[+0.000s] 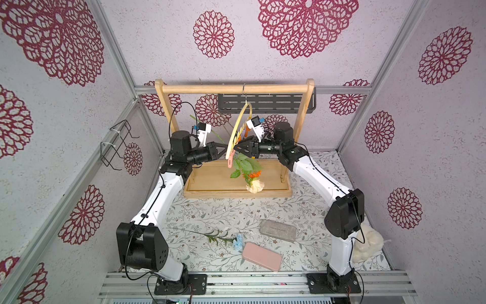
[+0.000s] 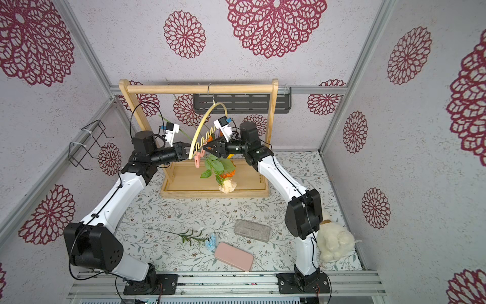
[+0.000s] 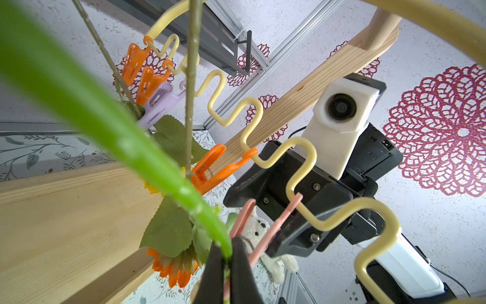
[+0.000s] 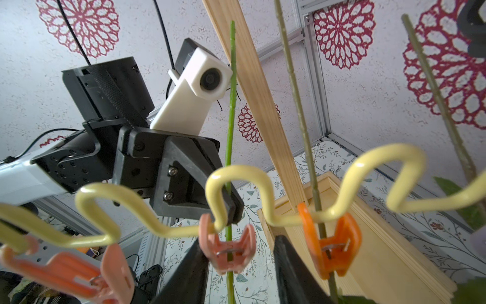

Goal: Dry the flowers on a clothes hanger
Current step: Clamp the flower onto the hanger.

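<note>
The pale yellow clothes hanger (image 1: pixel 238 126) (image 2: pixel 202 123) hangs by its hook from the wooden rack. Its wavy bar (image 4: pixel 236 171) carries pink, orange and lilac clips. My left gripper (image 3: pixel 227 263) (image 1: pixel 222 148) is shut on a bright green stem (image 3: pixel 131 136) (image 4: pixel 231 105). A pink clip (image 4: pixel 227 252) grips that stem. My right gripper (image 4: pixel 240 263) (image 1: pixel 236 147) stands open on either side of the pink clip without touching it. An orange bloom (image 1: pixel 253 174) and a cream rose (image 1: pixel 255 185) hang head down below the hanger. A light blue flower (image 1: pixel 238 240) lies on the table.
The wooden rack (image 1: pixel 236 88) stands on a wooden base (image 1: pixel 236 193) at the back. A black shelf (image 1: pixel 265 102) hangs on the back wall and a wire rack (image 1: pixel 118 147) on the left wall. A grey case (image 1: pixel 278 230), a pink case (image 1: pixel 261 256) and a plush toy (image 1: pixel 366 244) lie in front.
</note>
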Motion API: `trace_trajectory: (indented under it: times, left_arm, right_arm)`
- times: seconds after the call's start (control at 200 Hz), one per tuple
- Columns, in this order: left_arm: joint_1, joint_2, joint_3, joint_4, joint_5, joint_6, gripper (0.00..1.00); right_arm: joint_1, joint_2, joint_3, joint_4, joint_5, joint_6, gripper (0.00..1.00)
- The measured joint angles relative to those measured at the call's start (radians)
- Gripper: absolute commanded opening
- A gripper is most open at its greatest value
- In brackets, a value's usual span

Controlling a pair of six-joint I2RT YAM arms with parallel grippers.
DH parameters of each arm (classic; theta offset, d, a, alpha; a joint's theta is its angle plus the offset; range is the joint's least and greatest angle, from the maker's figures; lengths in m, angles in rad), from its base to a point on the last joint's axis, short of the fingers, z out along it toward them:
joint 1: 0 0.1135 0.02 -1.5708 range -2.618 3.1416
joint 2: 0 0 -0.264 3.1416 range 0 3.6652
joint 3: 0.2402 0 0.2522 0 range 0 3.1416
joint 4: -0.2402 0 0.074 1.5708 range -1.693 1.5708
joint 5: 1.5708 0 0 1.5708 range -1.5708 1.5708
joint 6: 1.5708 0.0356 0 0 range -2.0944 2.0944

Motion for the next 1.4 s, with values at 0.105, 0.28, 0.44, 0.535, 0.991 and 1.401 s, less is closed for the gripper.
trace_trajectory:
  times: [0.105, 0.28, 0.44, 0.535, 0.991, 1.401]
  left_arm:
    - [0.000, 0.000, 0.000, 0.000, 0.000, 0.000, 0.01]
    - [0.000, 0.000, 0.000, -0.001, 0.000, -0.002, 0.15]
    - [0.001, 0.000, 0.000, 0.000, 0.002, -0.006, 0.33]
    - [0.003, 0.000, 0.000, -0.001, 0.002, -0.006, 0.40]
    - [0.028, -0.023, -0.027, -0.002, 0.002, -0.003, 0.56]
    - [0.048, -0.056, -0.074, -0.002, 0.001, -0.003, 0.65]
  right_arm:
    - [0.000, -0.006, -0.024, 0.005, 0.001, 0.000, 0.53]
    - [0.000, -0.013, -0.056, 0.011, 0.002, 0.000, 0.55]
    - [0.000, -0.019, -0.061, 0.011, 0.006, -0.002, 0.56]
    - [0.000, -0.021, -0.061, 0.011, 0.013, -0.007, 0.57]
    - [0.000, -0.117, -0.142, -0.013, 0.062, -0.036, 0.60]
    - [-0.003, -0.338, -0.351, -0.032, 0.167, -0.091, 0.62]
